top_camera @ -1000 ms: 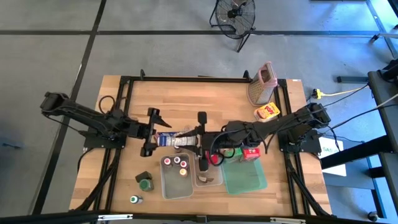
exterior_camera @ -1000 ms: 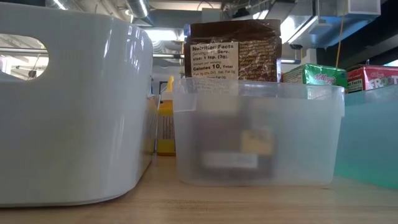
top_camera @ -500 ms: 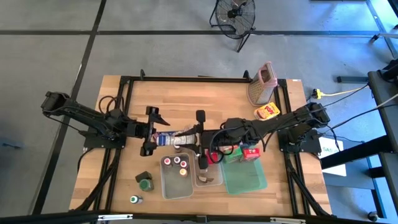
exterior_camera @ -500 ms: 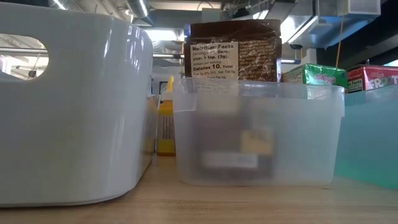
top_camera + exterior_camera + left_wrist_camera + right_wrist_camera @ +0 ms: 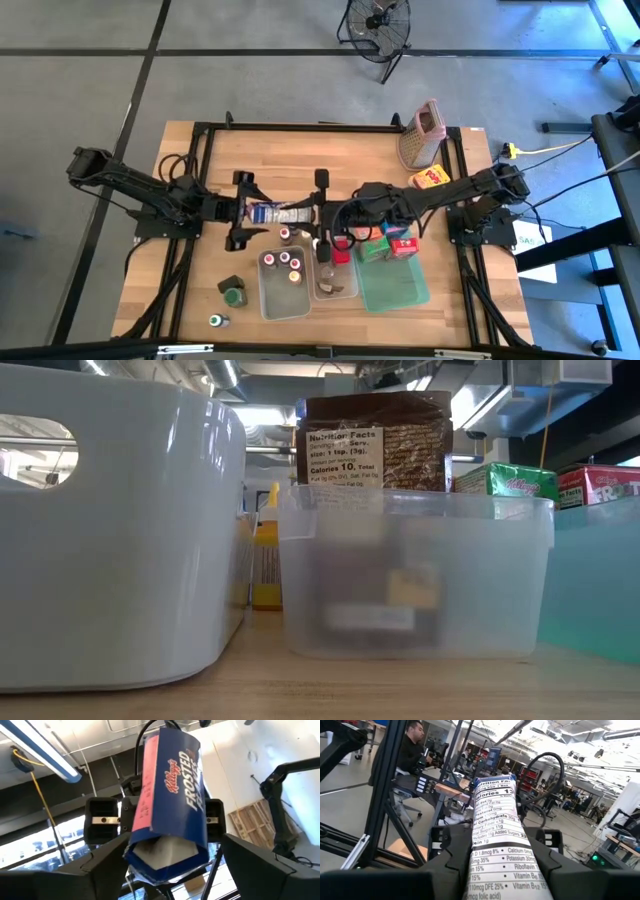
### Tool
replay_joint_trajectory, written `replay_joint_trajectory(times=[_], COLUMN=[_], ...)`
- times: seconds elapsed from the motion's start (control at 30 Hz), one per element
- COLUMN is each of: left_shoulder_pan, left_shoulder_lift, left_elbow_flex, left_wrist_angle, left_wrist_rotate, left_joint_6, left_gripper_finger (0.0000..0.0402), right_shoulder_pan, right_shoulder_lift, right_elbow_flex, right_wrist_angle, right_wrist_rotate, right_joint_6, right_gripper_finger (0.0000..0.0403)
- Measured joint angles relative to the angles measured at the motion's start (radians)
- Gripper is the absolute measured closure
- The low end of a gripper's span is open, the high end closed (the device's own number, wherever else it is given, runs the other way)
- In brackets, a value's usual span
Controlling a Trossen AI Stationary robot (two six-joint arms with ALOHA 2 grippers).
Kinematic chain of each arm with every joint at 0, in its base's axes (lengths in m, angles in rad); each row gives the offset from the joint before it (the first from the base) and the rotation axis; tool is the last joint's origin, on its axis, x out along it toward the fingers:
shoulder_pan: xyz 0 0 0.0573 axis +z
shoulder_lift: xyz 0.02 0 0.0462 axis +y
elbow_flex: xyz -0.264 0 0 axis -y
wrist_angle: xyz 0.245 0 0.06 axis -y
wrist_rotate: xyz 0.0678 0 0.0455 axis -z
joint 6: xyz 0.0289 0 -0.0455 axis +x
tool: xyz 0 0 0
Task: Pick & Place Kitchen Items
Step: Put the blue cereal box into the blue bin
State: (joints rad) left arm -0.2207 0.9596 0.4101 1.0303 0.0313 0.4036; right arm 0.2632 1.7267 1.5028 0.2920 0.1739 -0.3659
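A: Start at the left of the worktop (image 5: 200, 290). What do you see?

B: You see two small green-capped jars (image 5: 234, 296) standing near the left front corner. Further in, the left hand (image 5: 246, 210) reaches toward the middle, its fingers spread wide around one end of the blue Frosted Flakes carton (image 5: 281, 212).

A: Is the carton resting on anything?

B: From your overhead view you cannot tell; it lies lengthwise between the two arms. The left wrist view shows its crumpled end between the left fingers (image 5: 100, 860).

A: And the other end?

B: The right hand (image 5: 322, 212) is clamped on it, fingers pressed against the carton's sides, as the right wrist view shows with the nutrition panel running away from you.

A: What sits nearer you?

B: A clear tub (image 5: 268, 295) holding red-capped jars (image 5: 283, 262), then a smaller tub (image 5: 415, 575) with a brown packet (image 5: 378, 445). To the right lies the green tray (image 5: 395, 290), with a green carton (image 5: 372, 246) and a red carton (image 5: 402, 245) at its far edge.

A: Far right?

B: A yellow carton (image 5: 429, 179) near the grater (image 5: 421, 132).
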Motion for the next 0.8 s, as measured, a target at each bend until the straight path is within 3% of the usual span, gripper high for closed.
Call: replay_joint_trajectory(times=[0.37, 0.8], left_shoulder_pan=[0.003, 0.046], left_shoulder_lift=[0.000, 0.010], left_elbow_flex=[0.000, 0.000], left_wrist_angle=[0.020, 0.043], left_wrist_rotate=[-0.015, -0.002], left_joint_6=[0.003, -0.040], left_gripper_finger=[0.0137, 0.0216], right_shoulder_pan=[-0.028, -0.039], right_shoulder_lift=[0.000, 0.042], right_elbow_flex=[0.000, 0.000], right_wrist_angle=[0.004, 0.058], right_wrist_rotate=[-0.057, -0.051], right_joint_6=[0.021, 0.009], right_gripper_finger=[0.0280, 0.0280])
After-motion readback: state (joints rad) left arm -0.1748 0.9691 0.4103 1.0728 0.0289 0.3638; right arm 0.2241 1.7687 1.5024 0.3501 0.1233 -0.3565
